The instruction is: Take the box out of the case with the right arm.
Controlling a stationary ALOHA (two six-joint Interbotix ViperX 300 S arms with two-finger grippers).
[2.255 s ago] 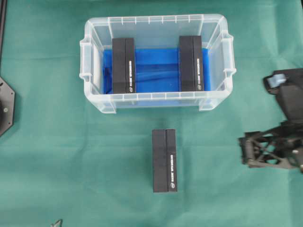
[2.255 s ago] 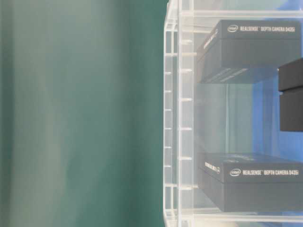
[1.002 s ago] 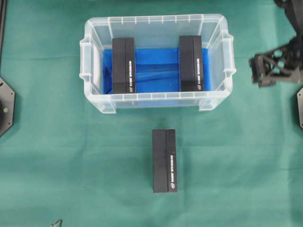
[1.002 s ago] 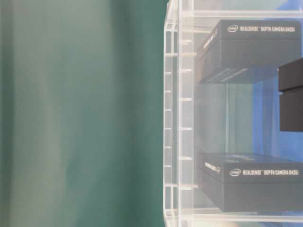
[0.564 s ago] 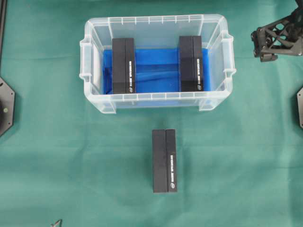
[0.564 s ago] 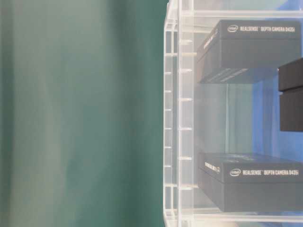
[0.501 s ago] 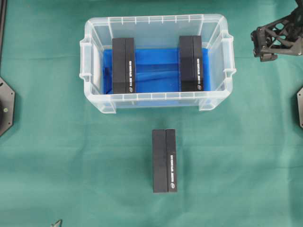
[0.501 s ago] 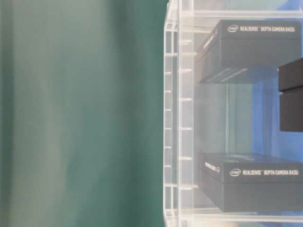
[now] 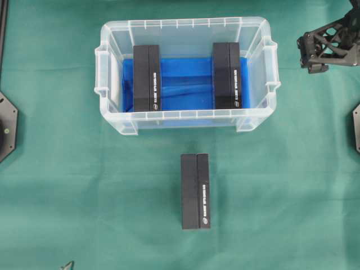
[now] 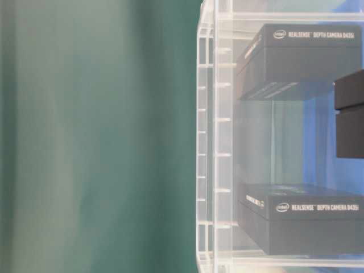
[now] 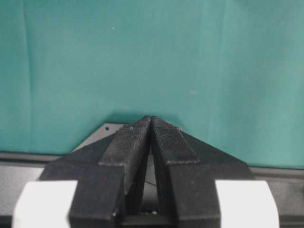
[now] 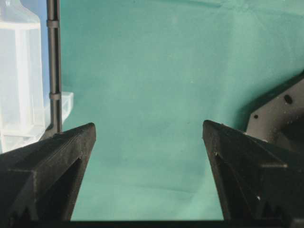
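The case (image 9: 185,23) is a clear tub with a blue lining, standing at the far middle of the green cloth. Two black boxes lie in it, one at its left (image 9: 147,78) and one at its right (image 9: 226,75). A third black box (image 9: 195,191) lies on the cloth in front of the case. My right gripper (image 9: 308,52) hovers outside the case, beyond its right handle, open and empty (image 12: 148,128). The case's corner (image 12: 19,71) shows at the left of the right wrist view. My left gripper (image 11: 150,118) is shut on nothing above bare cloth.
Black base plates sit at the left edge (image 9: 7,126) and the right edge (image 9: 356,126) of the cloth. The table-level view shows the case wall (image 10: 207,136) with both boxes (image 10: 307,51) (image 10: 301,222) behind it. A thin black rod (image 12: 53,66) crosses the right wrist view.
The right arm has swung from the near right of the cloth to the far right, beside the case's right handle, jaws still open. It has barely moved in the last half second.
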